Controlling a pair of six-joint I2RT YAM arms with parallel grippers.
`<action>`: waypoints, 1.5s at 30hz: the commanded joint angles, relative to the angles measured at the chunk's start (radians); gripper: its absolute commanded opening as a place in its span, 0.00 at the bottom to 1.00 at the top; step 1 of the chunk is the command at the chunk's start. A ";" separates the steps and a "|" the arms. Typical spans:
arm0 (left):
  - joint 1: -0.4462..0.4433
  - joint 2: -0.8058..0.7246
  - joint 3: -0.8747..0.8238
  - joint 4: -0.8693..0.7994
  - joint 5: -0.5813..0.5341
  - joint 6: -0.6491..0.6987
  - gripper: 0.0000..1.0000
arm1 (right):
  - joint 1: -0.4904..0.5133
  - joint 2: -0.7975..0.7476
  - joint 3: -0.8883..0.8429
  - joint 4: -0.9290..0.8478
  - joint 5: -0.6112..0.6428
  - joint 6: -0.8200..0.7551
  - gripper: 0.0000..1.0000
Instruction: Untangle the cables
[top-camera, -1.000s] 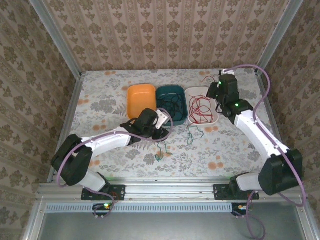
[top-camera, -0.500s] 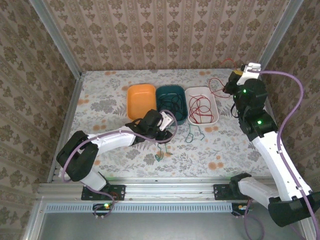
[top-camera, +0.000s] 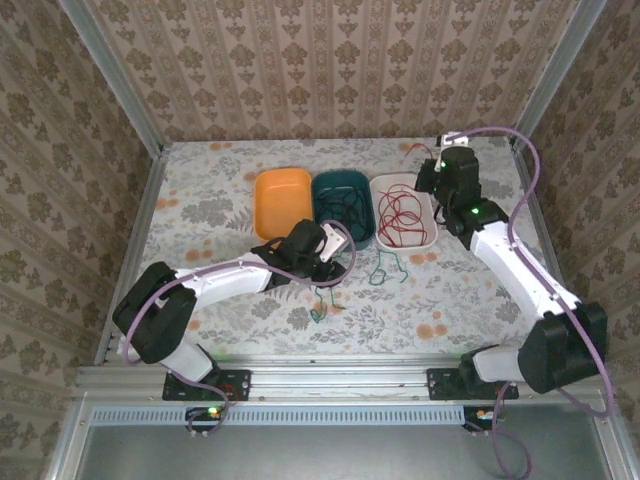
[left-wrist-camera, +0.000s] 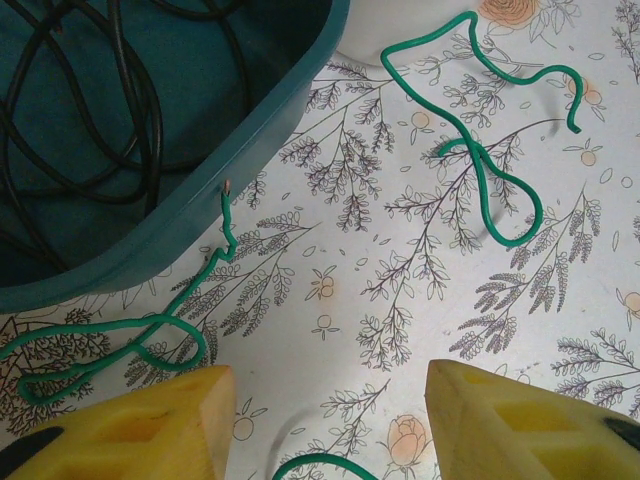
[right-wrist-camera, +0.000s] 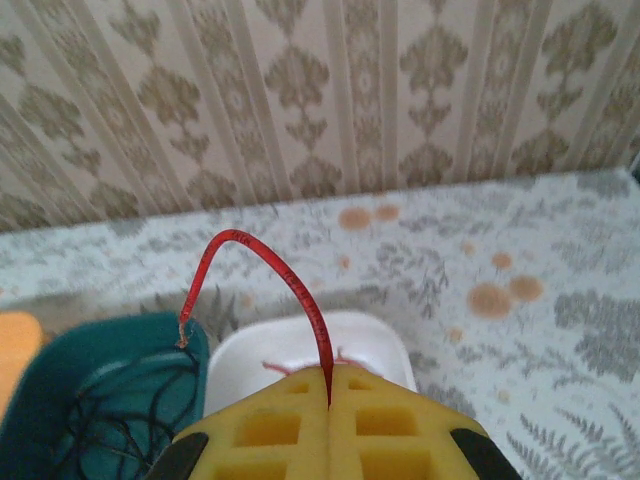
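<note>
My right gripper (right-wrist-camera: 330, 400) is shut on a red cable (right-wrist-camera: 262, 262), which arcs up out of the closed yellow fingers; in the top view this gripper (top-camera: 434, 186) hangs over the far end of the white bin (top-camera: 428, 240), where more red cables (top-camera: 400, 215) lie. My left gripper (left-wrist-camera: 325, 425) stands open just above the tablecloth beside the teal bin (left-wrist-camera: 250, 130), nothing between its fingers (left-wrist-camera: 140, 430). Green cables lie loose on the cloth: one squiggle (left-wrist-camera: 490, 165) ahead to the right, one (left-wrist-camera: 120, 345) against the teal bin's wall, another (top-camera: 319, 301) nearer the arms. Black cables (left-wrist-camera: 90, 110) fill the teal bin.
An orange bin (top-camera: 282, 198) sits left of the teal bin (top-camera: 343, 205), all three in a row mid-table. Patterned walls and metal posts close in the table on three sides. Bare floral cloth stretches along the left and the front right of the table.
The right arm, raised off to the far right with the red cable half a second ago, has swung back over the white bin. The left gripper edged slightly right a second ago, then held.
</note>
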 joint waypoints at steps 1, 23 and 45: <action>-0.003 -0.033 -0.003 -0.016 -0.012 -0.001 0.54 | -0.002 0.079 -0.028 -0.020 0.001 0.096 0.04; -0.027 0.024 0.086 -0.092 0.001 0.078 0.63 | -0.001 0.136 0.004 -0.246 0.024 0.255 0.55; -0.142 0.477 0.499 -0.213 0.116 0.139 0.26 | -0.004 -0.200 -0.137 -0.306 0.084 0.262 0.59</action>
